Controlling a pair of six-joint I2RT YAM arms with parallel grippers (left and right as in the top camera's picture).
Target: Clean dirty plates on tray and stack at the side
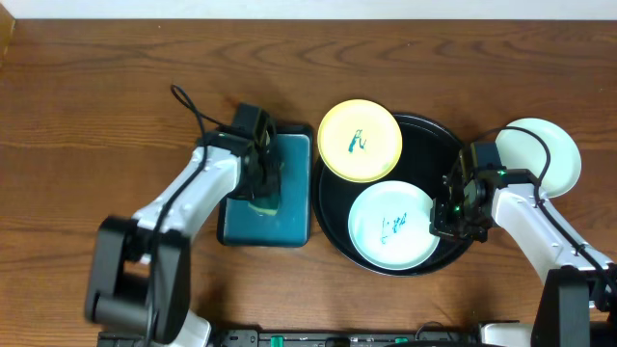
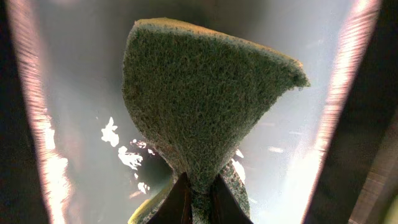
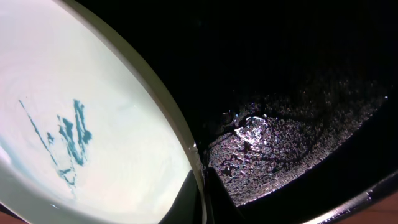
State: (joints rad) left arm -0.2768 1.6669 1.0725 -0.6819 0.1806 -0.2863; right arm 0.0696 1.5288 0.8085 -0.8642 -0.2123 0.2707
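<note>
The sponge (image 2: 205, 106) sits closest to the lens, green and rough. It fans out ahead of the left gripper (image 2: 199, 208), whose fingertips pinch its narrow end above the wet floor of the teal basin (image 2: 74, 93).

At the right wrist, the right gripper (image 3: 202, 196) is closed on the rim of the mint plate (image 3: 93, 124), one fingertip on each side. Teal smears (image 3: 68, 134) lie to its left on the plate's face.

That plate rests in the black tray (image 1: 434, 135), whose wet floor spreads to the gripper's right. The yellow plate (image 1: 360, 141), also marked, lies farther out and left of this gripper on the tray's far edge. A clean pale plate (image 1: 540, 154) rests on the table (image 1: 96, 96), beyond the gripper and to its right.
</note>
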